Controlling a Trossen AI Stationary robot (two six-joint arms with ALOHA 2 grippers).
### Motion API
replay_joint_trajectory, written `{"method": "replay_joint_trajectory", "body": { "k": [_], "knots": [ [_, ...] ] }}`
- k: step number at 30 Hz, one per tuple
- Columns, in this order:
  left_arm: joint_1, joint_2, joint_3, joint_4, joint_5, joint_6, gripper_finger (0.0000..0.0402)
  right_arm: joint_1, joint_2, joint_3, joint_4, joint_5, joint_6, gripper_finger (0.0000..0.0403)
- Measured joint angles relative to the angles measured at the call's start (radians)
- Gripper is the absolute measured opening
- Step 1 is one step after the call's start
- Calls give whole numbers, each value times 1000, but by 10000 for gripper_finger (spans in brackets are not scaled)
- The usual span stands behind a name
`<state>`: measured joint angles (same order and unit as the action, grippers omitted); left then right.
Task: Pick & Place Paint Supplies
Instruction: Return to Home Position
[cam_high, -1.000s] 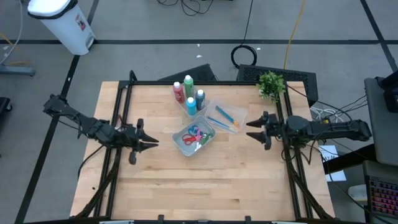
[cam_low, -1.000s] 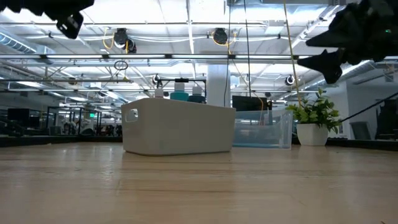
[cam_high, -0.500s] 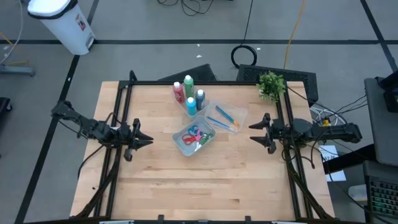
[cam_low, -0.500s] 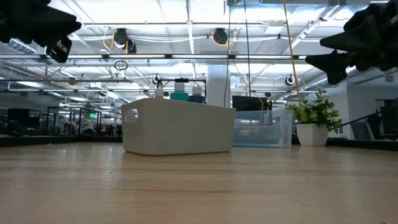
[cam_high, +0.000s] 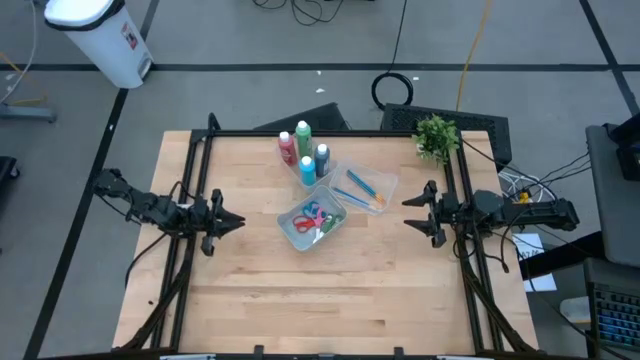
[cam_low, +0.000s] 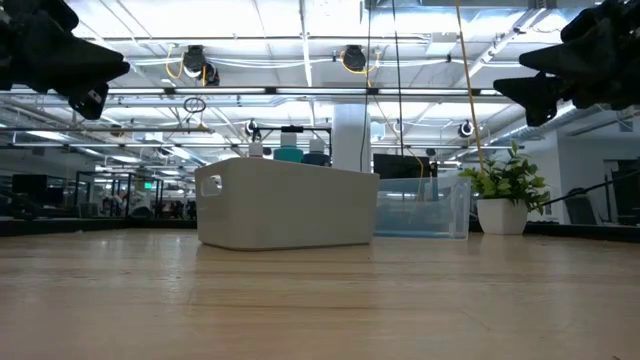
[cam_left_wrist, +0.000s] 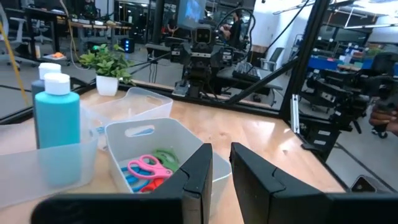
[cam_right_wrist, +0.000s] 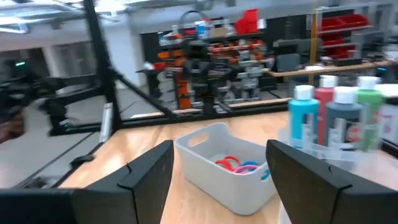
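Left gripper (cam_high: 232, 222): hangs above the left edge of the surface (cam_high: 300, 290), pointing in toward the middle; fingers drawn narrow with only a slim gap, holding nothing.

Bottles (cam_high: 305, 152): four white-capped ones (red, green, light blue and grey) stand upright, packed together in a clear tub (cam_high: 300, 172) near the middle of the back edge.

Scissors (cam_high: 315, 218): small pairs with pink, red, blue and green handles lie in a heap inside a pale tub with cut-out handles (cam_high: 296, 232) at the middle of the surface, just in front of the bottle tub.

Brushes (cam_high: 362, 190): thin blue ones with orange tips lie flat in a second clear tub (cam_high: 385, 182), just beside the scissors tub on its right and toward the back.

Right gripper (cam_high: 408, 212): hangs above the right edge, facing the tubs – fingers spread wide, nothing between them.

Plant (cam_high: 436, 135): a small green one in a white pot, at the back right corner.
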<state>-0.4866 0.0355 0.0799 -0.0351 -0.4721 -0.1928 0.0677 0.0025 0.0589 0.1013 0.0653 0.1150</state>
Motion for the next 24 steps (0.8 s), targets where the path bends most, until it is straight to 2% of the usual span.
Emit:
{"method": "replay_joint_trajectory", "body": {
  "k": [7, 9, 14, 17, 24],
  "knots": [
    [0, -30, 0, -95, -29, 4, 67, 0, 0, -1, -4, -176, -57, 249],
    [0, -30, 0, -99, -35, 5, 67, 0, 0, -2, -4, -168, -60, 250],
    [0, -30, 0, -117, -36, 7, 67, 0, 0, -15, 2, -32, -59, 247],
    [0, -30, 0, -129, -36, 4, 67, 0, 0, -33, 17, 12, -71, 248],
    [0, -30, 0, -129, -20, 40, 67, 0, 0, -45, -27, -41, -73, 247]
  ]
}}
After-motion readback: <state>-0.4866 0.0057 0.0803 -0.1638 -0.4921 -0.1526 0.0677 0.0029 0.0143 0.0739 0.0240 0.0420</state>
